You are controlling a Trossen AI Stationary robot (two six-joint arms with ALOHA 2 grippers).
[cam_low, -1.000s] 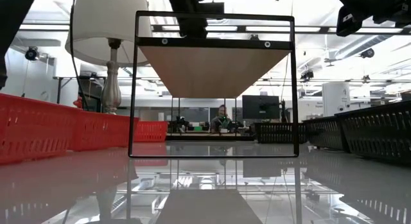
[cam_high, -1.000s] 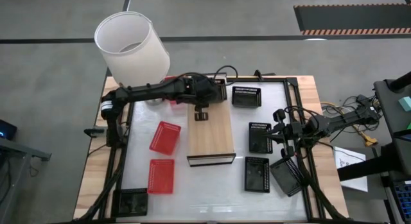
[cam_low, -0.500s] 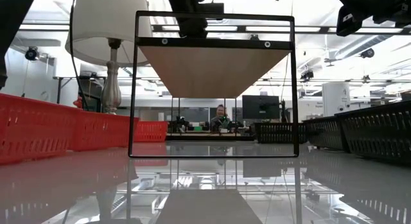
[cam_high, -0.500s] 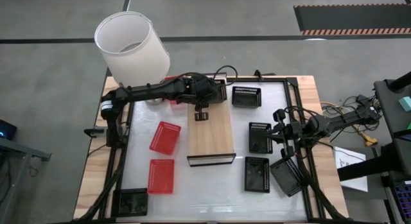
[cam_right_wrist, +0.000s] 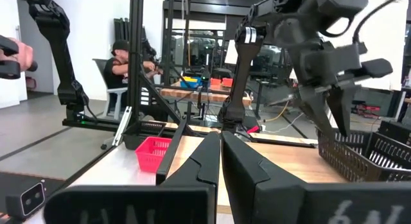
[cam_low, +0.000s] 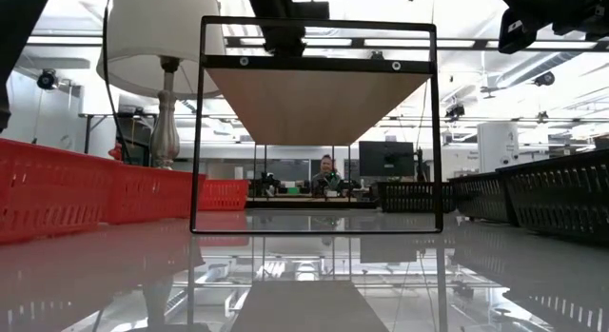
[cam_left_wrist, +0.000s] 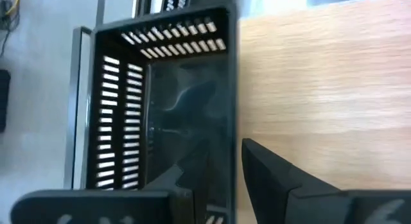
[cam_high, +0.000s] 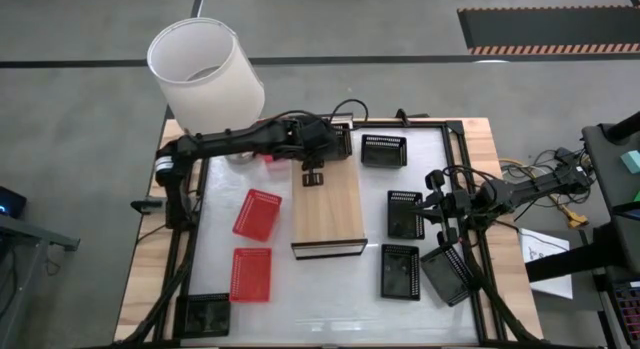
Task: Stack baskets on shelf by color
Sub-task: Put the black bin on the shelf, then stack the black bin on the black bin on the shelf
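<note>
- Black basket (cam_left_wrist: 164, 115) sits at the shelf's (cam_high: 328, 204) far end, its wall between the left pincer's (cam_high: 312, 178) parted fingers.
- Lift straight up, avoiding snagging the wall.
- Right pincer (cam_high: 437, 211), closed, waits near the surface's right edge.

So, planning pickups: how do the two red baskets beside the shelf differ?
The far red basket lies skewed and close to the shelf; the near red basket lies square to the table edge and farther from the shelf. Both rest flat on the table, unstacked.

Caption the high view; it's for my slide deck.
Left gripper places a black basket on the wooden shelf; right gripper waits shut.
</note>
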